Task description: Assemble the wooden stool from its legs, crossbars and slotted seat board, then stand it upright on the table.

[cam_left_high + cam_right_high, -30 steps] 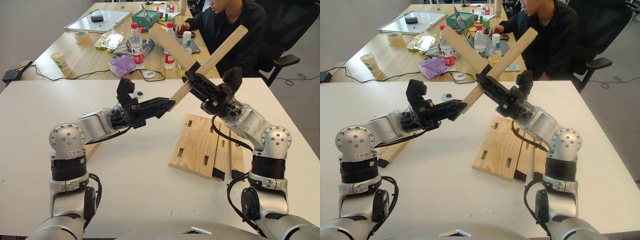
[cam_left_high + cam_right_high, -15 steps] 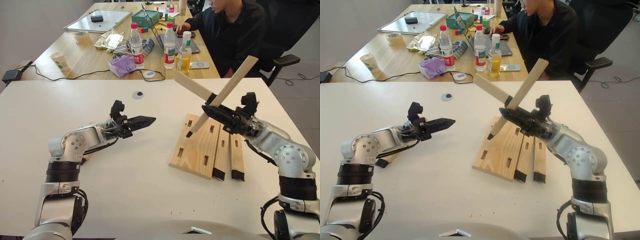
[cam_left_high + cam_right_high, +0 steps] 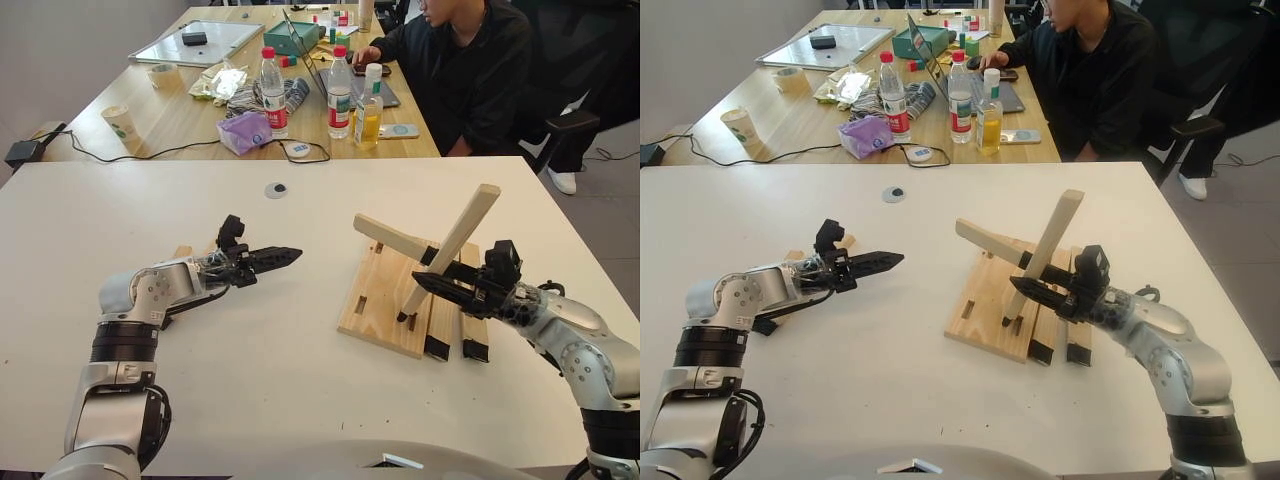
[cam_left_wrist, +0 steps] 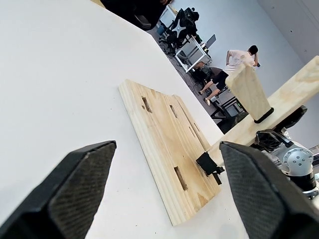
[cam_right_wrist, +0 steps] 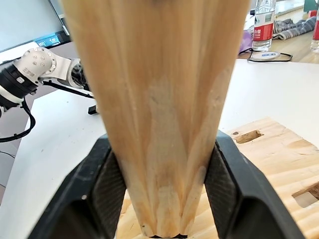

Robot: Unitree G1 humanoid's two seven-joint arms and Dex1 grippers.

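Both arms are running silver-grey shells, left arm [image 3: 122, 335] and right arm [image 3: 592, 352], with black bands ringing the joints. The round joint cap [image 3: 129, 291] on the left is showing a circle of small dark screw holes. Thin black cables [image 3: 186, 301] are looping off the forearms. Left gripper [image 3: 288, 255] and right gripper [image 3: 426, 282] are both wearing matte black: long tapered fingers [image 4: 82, 186], finely textured pads [image 5: 107, 191], and a boxy black block sitting on each wrist.

seat board [image 3: 375, 285] is lying flat on the right half of the table [image 3: 300, 400] | two wooden bars [image 3: 440, 335] are lying just beside it on its right | crossed sticks [image 3: 452, 243] are leaning over the board, in the right gripper [image 3: 432, 284] | left gripper [image 3: 285, 256] is hanging left of the board, well apart | small round disc [image 3: 275, 189] is sitting farther back
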